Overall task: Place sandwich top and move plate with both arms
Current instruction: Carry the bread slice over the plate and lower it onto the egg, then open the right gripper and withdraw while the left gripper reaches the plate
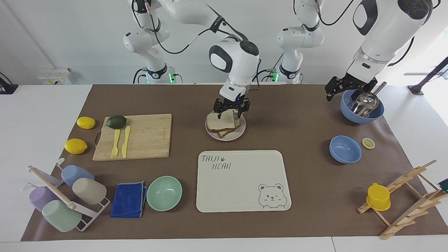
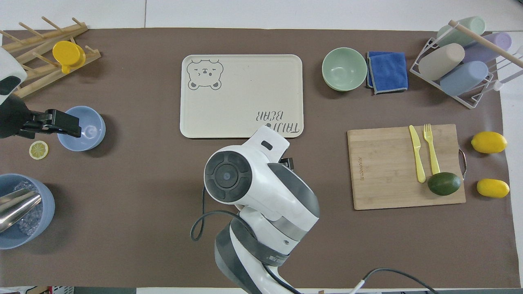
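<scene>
The sandwich top point(image 1: 221, 120), a light-brown bread slice, lies flat on the stacked sandwich on the small round plate point(image 1: 228, 138). The plate is near the middle of the table, nearer to the robots than the bear tray. My right gripper point(image 1: 231, 111) hangs open well above the edge of the slice nearer the bear tray and holds nothing. In the overhead view the right arm point(image 2: 261, 192) hides the plate and the bread. My left gripper point(image 1: 344, 93) waits open in the air beside the large blue bowl; in the overhead view it point(image 2: 69, 125) is over the small blue bowl's edge.
The cream bear tray point(image 1: 241, 182) lies just farther from the robots than the plate. A cutting board point(image 1: 140, 136) with fork, knife and avocado is toward the right arm's end. A blue bowl with a metal scoop point(image 1: 362, 108) and a small blue bowl point(image 1: 344, 149) are toward the left arm's end.
</scene>
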You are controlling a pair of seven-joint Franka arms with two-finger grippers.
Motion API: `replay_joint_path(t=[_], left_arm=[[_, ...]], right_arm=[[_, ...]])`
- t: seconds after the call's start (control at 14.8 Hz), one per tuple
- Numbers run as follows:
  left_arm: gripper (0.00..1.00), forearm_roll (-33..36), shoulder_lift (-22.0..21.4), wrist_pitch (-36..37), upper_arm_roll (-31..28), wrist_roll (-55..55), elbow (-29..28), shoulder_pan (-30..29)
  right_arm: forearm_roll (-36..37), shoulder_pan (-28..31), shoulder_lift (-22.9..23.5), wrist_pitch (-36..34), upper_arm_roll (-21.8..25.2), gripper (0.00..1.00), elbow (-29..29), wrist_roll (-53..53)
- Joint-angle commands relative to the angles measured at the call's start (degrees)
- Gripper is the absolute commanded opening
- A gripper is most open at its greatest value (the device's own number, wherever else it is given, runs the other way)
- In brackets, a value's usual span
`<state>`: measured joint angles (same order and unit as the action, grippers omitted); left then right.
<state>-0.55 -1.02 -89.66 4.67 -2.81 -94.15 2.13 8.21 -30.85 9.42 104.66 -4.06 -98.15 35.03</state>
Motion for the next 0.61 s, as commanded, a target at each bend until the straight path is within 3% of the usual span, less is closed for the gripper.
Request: replay_joint_path(t=[0.0,0.27,0.54], left_arm=[[1.0,0.64,-2.22,-1.13,0.25,-0.09,-3.4,1.82],[1.0,0.12,-6.88,-13.57,0.25,-7.87,-15.76,8.39],[1.0,-5.58,-5.31,-21.5,0.25,-13.36,-22.2,13.94]], right_arm=[[-3.19,9.11,-4.83,-5.23,-0.42,1.0,-0.29,-10.03],[-8.91,21.16,-10.2,-11.22,-0.07,1.0,-0.12,-17.62],[-7.86,26.36,-8.81,-18.62,0.1,1.0,7.52,-25.24]])
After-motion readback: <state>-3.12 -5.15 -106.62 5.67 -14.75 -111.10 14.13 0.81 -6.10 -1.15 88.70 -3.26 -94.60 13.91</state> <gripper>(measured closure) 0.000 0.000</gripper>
